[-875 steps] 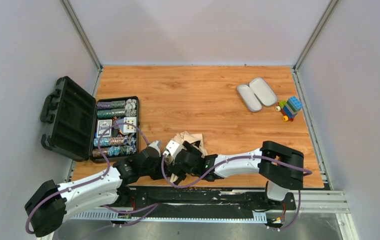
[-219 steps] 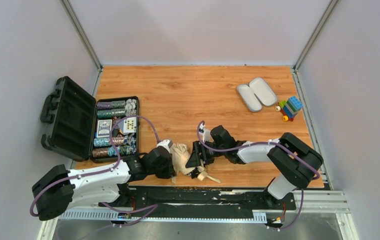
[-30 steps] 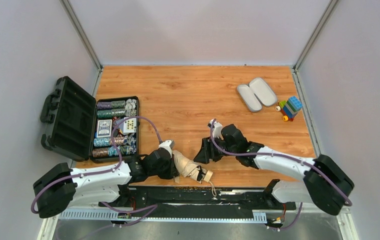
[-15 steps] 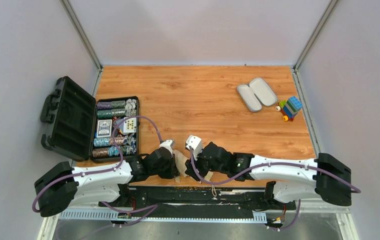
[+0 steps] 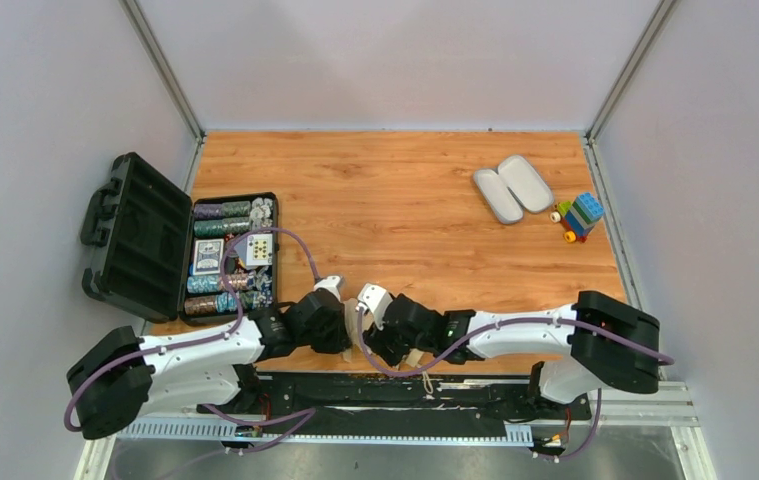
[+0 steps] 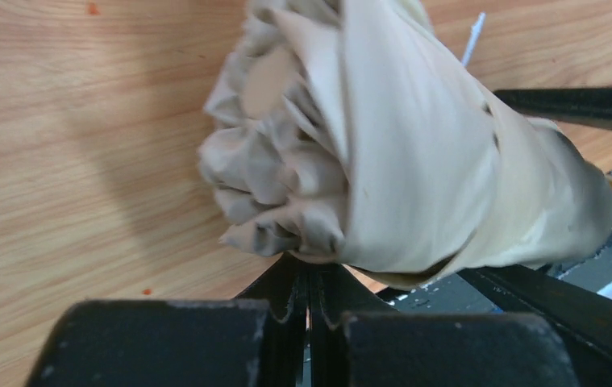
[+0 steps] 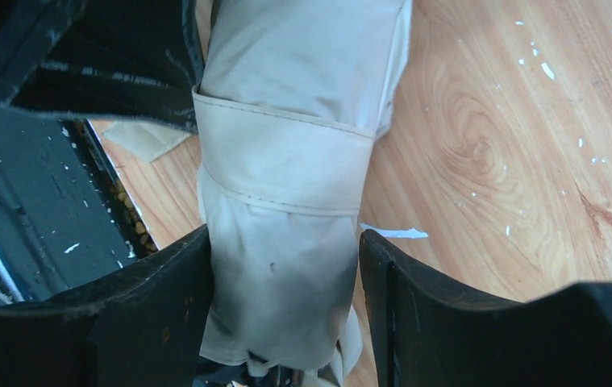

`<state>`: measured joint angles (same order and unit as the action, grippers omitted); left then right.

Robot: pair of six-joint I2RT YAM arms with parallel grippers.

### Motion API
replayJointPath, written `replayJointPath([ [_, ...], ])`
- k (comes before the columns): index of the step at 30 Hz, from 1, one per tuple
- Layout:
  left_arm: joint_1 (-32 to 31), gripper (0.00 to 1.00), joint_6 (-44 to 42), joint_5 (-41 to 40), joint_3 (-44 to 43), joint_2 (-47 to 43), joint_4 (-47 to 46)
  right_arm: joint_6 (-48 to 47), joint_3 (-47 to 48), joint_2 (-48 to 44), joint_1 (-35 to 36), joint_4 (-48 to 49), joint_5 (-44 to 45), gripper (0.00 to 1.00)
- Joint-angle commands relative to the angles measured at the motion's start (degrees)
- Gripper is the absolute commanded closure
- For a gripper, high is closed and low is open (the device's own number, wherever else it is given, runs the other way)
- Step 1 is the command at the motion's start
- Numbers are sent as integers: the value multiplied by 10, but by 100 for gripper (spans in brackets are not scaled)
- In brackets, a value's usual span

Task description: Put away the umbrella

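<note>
The left fingers are pinched shut on the bunched fabric at one end of the umbrella. The right fingers stand wider, clasping its strapped body from both sides, at the lower centre of the top view over the table.

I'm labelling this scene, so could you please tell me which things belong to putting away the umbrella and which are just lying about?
Part of the job: beige folding umbrella; left gripper and right gripper, both at it.
Lying about: open poker chip case; open lilac-grey oval hard case; toy brick vehicle.
</note>
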<state>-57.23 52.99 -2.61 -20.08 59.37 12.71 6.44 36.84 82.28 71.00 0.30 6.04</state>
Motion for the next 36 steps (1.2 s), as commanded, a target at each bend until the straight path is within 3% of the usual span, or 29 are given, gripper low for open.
replayJointPath([
  [1, 31, 100, -42, -20, -19, -6, 66, -41, -18, 27, 17, 27, 44, 35],
  [7, 38, 100, -56, -5, -28, 23, 52, -48, -10, 60, 31, 35, 79, 39],
  [8, 38, 100, -56, -2, -27, 26, 51, -36, -10, 59, 30, 41, 76, 49],
  [9, 38, 100, -55, 2, -26, 26, 50, -19, -14, 54, 25, 51, 68, 64],
  [10, 38, 100, -56, 7, -23, 21, 52, 22, -21, 42, 11, 70, 43, 89],
  [11, 38, 100, -56, 11, -21, 14, 58, 66, -29, 29, -13, 87, 0, 98],
  [12, 38, 100, -55, 13, -19, 2, 69, 100, -38, 17, -39, 105, -60, 100],
  [18, 37, 100, -47, 22, -27, -132, 166, 394, -78, 47, -163, 347, -413, 100],
  [24, 36, 100, -25, 36, 0, -191, 169, 720, -130, 236, -188, 731, -516, 100],
  [26, 35, 100, -24, 35, 17, -177, 143, 760, -139, 300, -187, 800, -524, 100],
  [31, 35, 100, -26, 28, 41, -113, 85, 715, -165, 334, -188, 757, -503, 96],
  [34, 36, 100, -33, 28, 42, -80, 67, 651, -163, 290, -187, 621, -481, 69],
  [36, 36, 100, -33, 28, 45, -71, 59, 595, -152, 243, -188, 514, -462, 58],
])
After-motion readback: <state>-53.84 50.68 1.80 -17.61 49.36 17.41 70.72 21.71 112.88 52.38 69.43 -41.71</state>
